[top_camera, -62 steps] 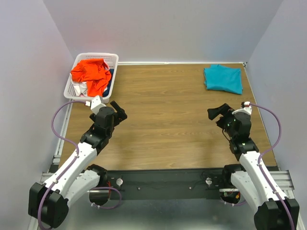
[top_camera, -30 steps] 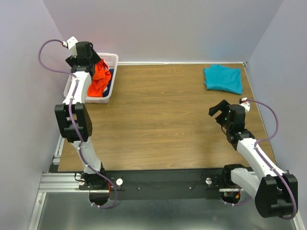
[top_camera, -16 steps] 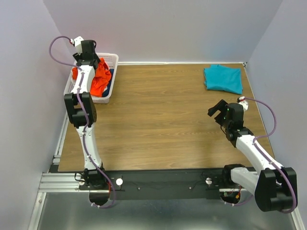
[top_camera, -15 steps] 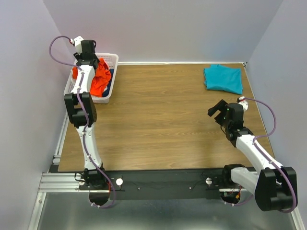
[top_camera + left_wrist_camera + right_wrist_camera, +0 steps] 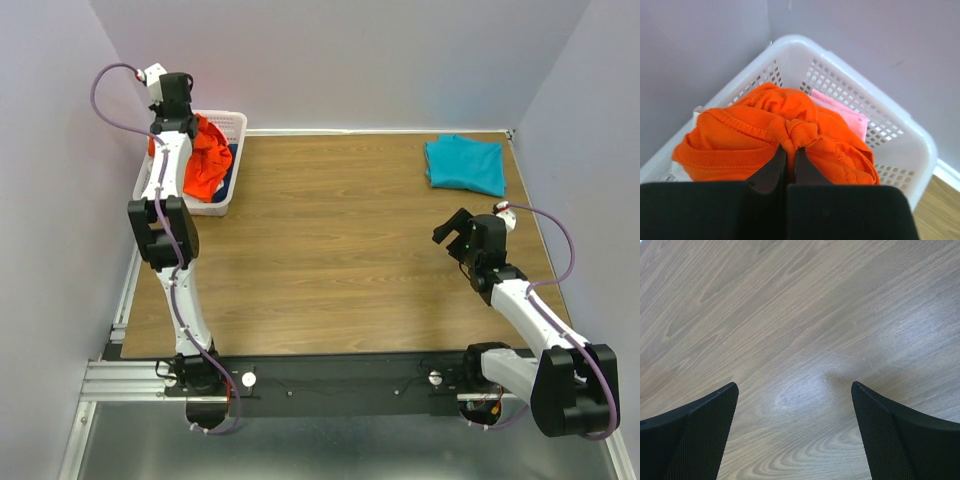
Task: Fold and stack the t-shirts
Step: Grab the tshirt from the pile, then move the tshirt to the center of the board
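Note:
A crumpled orange-red t-shirt (image 5: 765,135) (image 5: 207,160) fills the white basket (image 5: 900,130) (image 5: 232,125) at the table's far left corner. My left gripper (image 5: 789,150) (image 5: 190,122) hangs over the basket, shut on a pinched fold of that shirt. Under it peeks a pink shirt (image 5: 845,112). A folded teal-blue t-shirt (image 5: 464,164) lies at the far right of the table. My right gripper (image 5: 795,387) (image 5: 450,232) stands open above bare wood, nothing between its fingers.
The wooden table (image 5: 340,240) is bounded by lilac walls at the back and on both sides. A white cloth scrap (image 5: 675,175) shows at the basket's left. The black rail (image 5: 340,380) with both arm bases runs along the near edge.
The left gripper has shut on a fold of the orange-red t-shirt in the basket, and the left arm has moved a long way to reach over it. The right arm has barely moved.

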{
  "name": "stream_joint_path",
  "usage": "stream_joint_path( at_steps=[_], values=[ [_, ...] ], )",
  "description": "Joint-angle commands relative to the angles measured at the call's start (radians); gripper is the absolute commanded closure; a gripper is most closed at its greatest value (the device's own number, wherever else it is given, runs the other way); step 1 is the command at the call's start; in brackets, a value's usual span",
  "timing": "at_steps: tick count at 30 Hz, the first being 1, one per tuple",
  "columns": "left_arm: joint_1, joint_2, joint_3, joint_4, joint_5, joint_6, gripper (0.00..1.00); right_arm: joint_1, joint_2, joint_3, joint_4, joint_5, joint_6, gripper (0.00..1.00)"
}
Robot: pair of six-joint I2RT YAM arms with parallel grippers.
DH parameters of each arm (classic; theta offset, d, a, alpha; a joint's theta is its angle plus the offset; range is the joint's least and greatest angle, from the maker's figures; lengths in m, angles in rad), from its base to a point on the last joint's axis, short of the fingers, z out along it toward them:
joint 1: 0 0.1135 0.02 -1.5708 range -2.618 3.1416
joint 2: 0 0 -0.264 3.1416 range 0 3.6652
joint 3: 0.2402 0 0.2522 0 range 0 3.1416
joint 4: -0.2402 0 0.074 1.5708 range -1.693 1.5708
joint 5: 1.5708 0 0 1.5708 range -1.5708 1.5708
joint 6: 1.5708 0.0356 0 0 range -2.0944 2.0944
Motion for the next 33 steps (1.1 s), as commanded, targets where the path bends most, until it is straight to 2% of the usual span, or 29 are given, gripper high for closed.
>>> stream_joint_path(
  at_steps=[1, 10, 15, 18, 19, 24, 26, 30, 33],
  values=[
    [0.005, -0.179, 0.027, 0.018, -0.02, 0.011, 1.0, 0.004, -0.014, 0.023, 0.001, -0.014, -0.015, 0.0],
    [0.003, -0.383, 0.023, 0.055, 0.085, 0.009, 1.0, 0.003, -0.051, 0.012, 0.001, -0.023, -0.017, 0.0],
    [-0.027, -0.492, -0.008, 0.097, 0.203, -0.002, 1.0, 0.003, -0.085, 0.006, 0.001, -0.014, -0.015, 0.0],
    [-0.098, -0.569, -0.034, 0.13, 0.216, 0.035, 1.0, 0.003, -0.117, -0.005, 0.001, 0.002, -0.012, 0.0],
    [-0.157, -0.608, -0.042, 0.139, 0.21, 0.049, 1.0, 0.003, -0.142, -0.008, 0.001, 0.0, -0.012, 0.0],
    [-0.331, -0.759, -0.146, 0.244, 0.11, 0.119, 1.0, 0.004, -0.203, -0.016, 0.001, 0.0, -0.02, 0.0],
    [-0.369, -0.794, -0.169, 0.268, 0.133, 0.11, 1.0, 0.003, -0.228, -0.016, -0.001, -0.013, -0.02, 0.0],
    [-0.513, -0.865, -0.245, 0.352, 0.208, 0.119, 1.0, 0.003, -0.267, -0.019, -0.001, -0.018, -0.017, 0.0],
    [-0.614, -0.874, -0.243, 0.367, 0.282, 0.12, 1.0, 0.004, -0.301, -0.013, 0.001, -0.023, -0.015, 0.0]
  ],
)
